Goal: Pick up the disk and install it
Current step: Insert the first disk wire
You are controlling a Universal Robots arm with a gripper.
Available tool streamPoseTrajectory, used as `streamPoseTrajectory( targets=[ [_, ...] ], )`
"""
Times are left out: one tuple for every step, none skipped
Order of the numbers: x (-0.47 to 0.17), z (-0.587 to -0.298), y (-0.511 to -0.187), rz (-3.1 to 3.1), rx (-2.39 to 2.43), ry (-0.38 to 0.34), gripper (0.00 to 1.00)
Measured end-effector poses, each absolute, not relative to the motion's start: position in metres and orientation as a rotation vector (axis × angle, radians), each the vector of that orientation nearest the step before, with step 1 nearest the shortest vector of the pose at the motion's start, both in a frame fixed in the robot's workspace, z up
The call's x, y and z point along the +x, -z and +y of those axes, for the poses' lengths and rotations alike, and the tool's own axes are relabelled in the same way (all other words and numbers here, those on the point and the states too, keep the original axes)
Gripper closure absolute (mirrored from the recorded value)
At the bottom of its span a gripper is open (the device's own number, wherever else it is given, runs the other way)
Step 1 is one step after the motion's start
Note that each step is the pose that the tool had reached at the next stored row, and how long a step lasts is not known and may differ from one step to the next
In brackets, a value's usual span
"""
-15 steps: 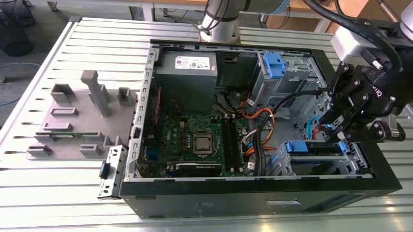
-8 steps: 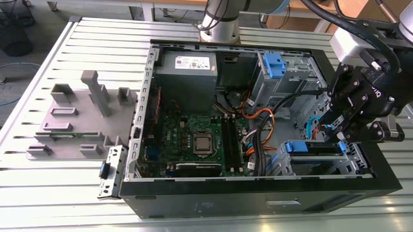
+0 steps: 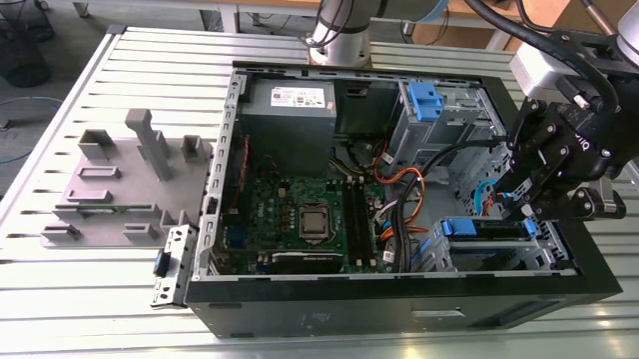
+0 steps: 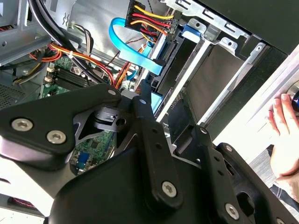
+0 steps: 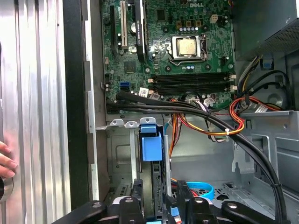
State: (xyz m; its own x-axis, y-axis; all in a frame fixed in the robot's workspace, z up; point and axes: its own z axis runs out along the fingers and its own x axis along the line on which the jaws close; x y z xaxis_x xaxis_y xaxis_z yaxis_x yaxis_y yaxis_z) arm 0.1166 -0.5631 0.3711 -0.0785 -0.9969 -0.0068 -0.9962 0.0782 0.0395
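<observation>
The disk (image 3: 484, 228) sits in the metal cage (image 3: 547, 250), in the lower right of the exterior view, inside the open case (image 3: 399, 288). Its long side runs across the picture, from the exterior view's left to its right. The gripper (image 3: 539, 212) is at the disk's right end, right up against it.

In the first wrist view the disk (image 5: 151, 147) points straight away from the gripper (image 5: 159, 205). Its blue tab is at the far end, toward the green board (image 5: 187, 46). So the disk's long line and the gripper's reach go the same way.

The jaws stand one on each side of the disk's near end, but I cannot tell if they squeeze it or only stand beside it.

A person's hand (image 4: 282, 140) rests on the table outside the case, well away from the disk.
</observation>
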Motion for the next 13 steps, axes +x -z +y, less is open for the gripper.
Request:
streamPoseTrajectory(
  targets=[
    [0.1166, -0.5631, -0.3711, -2.291, 2.118, 0.052, 0.58],
    [0.1166, -0.5631, -0.3711, -2.291, 2.118, 0.052, 0.58],
    [0.1166, -0.5631, -0.3711, -2.291, 2.118, 0.052, 0.58],
    [0.1166, -0.5631, -0.3711, -2.291, 2.118, 0.052, 0.58],
    [0.1166, -0.5631, -0.3711, -2.291, 2.118, 0.052, 0.58],
    [0.1166, -0.563, -0.3712, -2.291, 2.118, 0.052, 0.58],
    [0.1166, -0.5623, -0.3712, -2.291, 2.118, 0.052, 0.58],
    [0.1167, -0.5614, -0.3711, -2.291, 2.118, 0.052, 0.58],
    [0.1173, -0.5606, -0.3707, -2.291, 2.118, 0.052, 0.58],
    [0.1187, -0.5601, -0.3701, -2.291, 2.118, 0.053, 0.58],
    [0.1205, -0.5598, -0.3695, -2.291, 2.118, 0.053, 0.58],
    [0.123, -0.5598, -0.3688, -2.291, 2.118, 0.052, 0.58],
    [0.1254, -0.5598, -0.368, -2.291, 2.117, 0.052, 0.58]
  ],
)
